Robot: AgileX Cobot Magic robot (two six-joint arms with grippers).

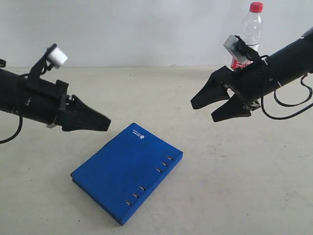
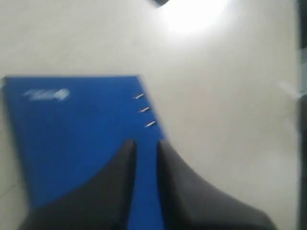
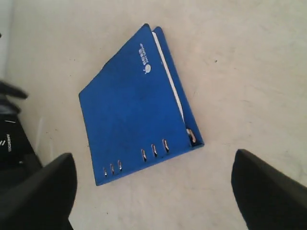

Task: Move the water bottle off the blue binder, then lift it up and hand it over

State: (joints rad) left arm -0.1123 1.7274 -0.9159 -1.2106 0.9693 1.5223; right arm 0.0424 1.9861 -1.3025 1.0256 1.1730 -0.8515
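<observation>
The right gripper (image 1: 203,112) hangs above the tabletop (image 1: 234,186) with its jaws spread wide and empty. Behind it, partly hidden by its arm, the water bottle (image 1: 251,30) stands upright, well clear of the blue binder (image 1: 124,178). The binder lies closed and flat, below and between both grippers. The left gripper (image 1: 105,123) points down toward it, its jaws only a narrow crack apart, holding nothing.
</observation>
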